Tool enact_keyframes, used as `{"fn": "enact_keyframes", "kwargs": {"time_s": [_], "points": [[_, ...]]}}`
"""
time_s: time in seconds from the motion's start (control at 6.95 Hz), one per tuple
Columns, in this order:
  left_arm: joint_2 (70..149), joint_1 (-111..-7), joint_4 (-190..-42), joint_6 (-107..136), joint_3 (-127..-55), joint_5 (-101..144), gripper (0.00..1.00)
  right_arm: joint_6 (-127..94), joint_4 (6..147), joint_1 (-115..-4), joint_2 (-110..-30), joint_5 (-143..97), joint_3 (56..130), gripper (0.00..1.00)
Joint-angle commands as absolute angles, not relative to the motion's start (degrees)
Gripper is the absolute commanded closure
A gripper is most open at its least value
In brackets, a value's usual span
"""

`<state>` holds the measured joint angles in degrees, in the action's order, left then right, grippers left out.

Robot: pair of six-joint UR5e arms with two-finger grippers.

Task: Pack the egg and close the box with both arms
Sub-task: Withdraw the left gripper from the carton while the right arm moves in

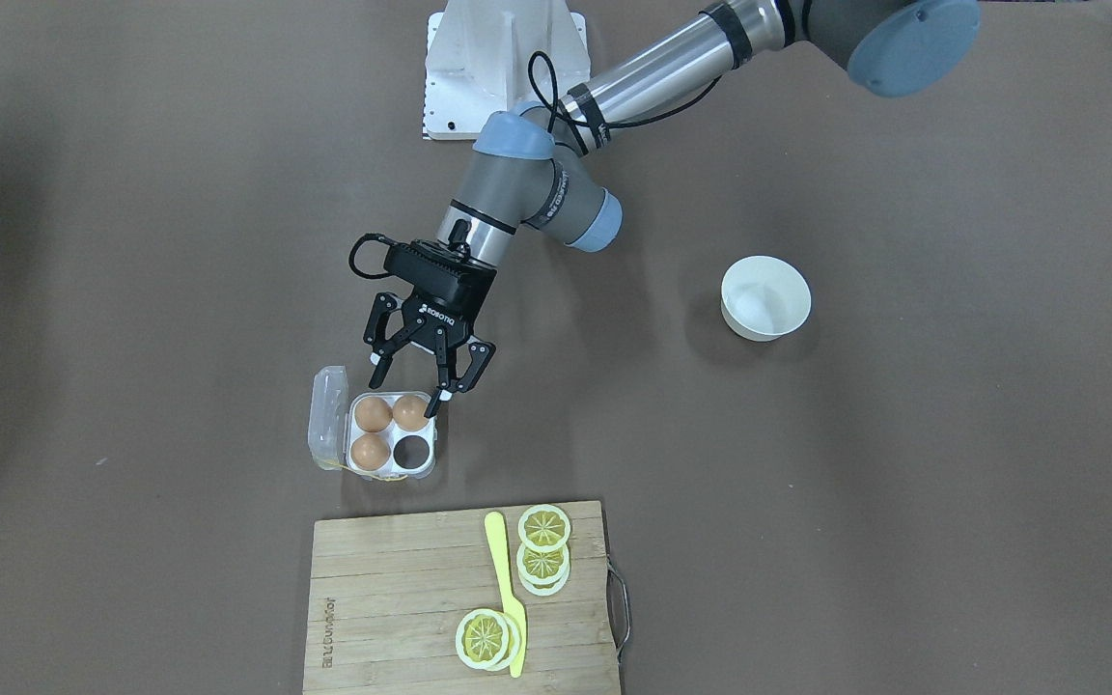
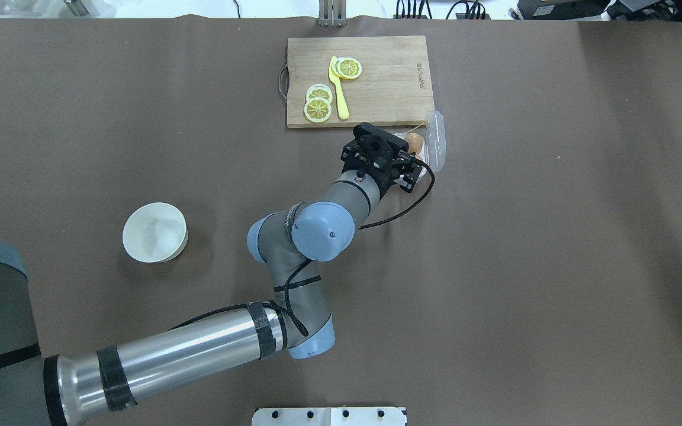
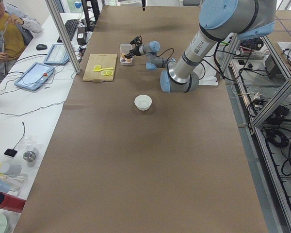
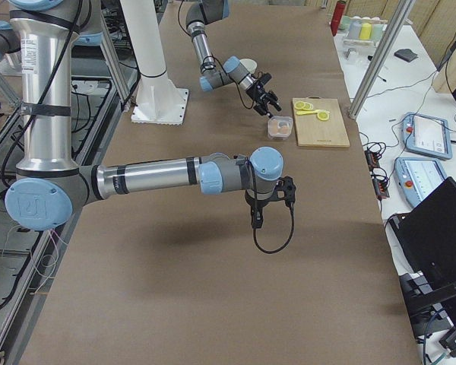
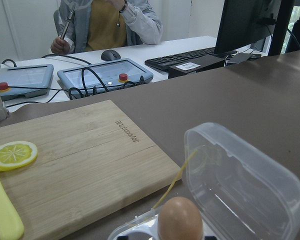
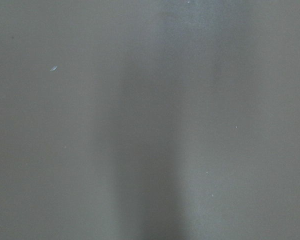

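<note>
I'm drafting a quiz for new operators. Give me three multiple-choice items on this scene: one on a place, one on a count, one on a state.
1. The left claw hangs over: A the bowl; B the box; C the cutting board.
2. Eggs in the box: A one; B three; C four.
3. The box's lid is: A open; B shut; C missing.
Answers: B, it is spread open above the tray; B, one cell is empty; A, the clear lid lies flipped back beside the tray.

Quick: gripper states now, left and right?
Left gripper: open, holding nothing, over the egg carton.
Right gripper: open, holding nothing, over bare table.
</note>
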<state>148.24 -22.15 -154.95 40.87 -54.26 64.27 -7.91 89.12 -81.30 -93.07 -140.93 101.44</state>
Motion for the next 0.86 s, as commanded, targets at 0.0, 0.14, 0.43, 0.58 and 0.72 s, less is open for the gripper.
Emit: {"fn": "enact_keyframes", "kwargs": {"time_s": [0.0,0.14,0.43,0.58,0.72], "points": [[149.49,-23.71,-154.86,43.57,-54.58,65.29,0.05,-7.91,89.12,-81.12,-92.90,-140.89,101.51,0.00],[149.15,-27.56,-154.69,50.99,-55.89,72.44,0.05,-7.91,89.12,-80.95,-92.47,-140.63,101.43,0.00],[137.54,-33.21,-150.94,57.57,-68.83,85.22,0.08,-8.44,89.03,-80.07,-91.15,-138.79,101.43,0.00],[133.98,-35.92,-144.47,58.00,-73.52,91.17,0.08,-8.52,89.03,-79.63,-89.75,-138.52,101.43,0.00],[130.73,-40.82,-133.27,57.92,-80.09,101.15,0.08,-8.61,88.95,-79.02,-88.34,-137.38,101.51,0.00]]}}
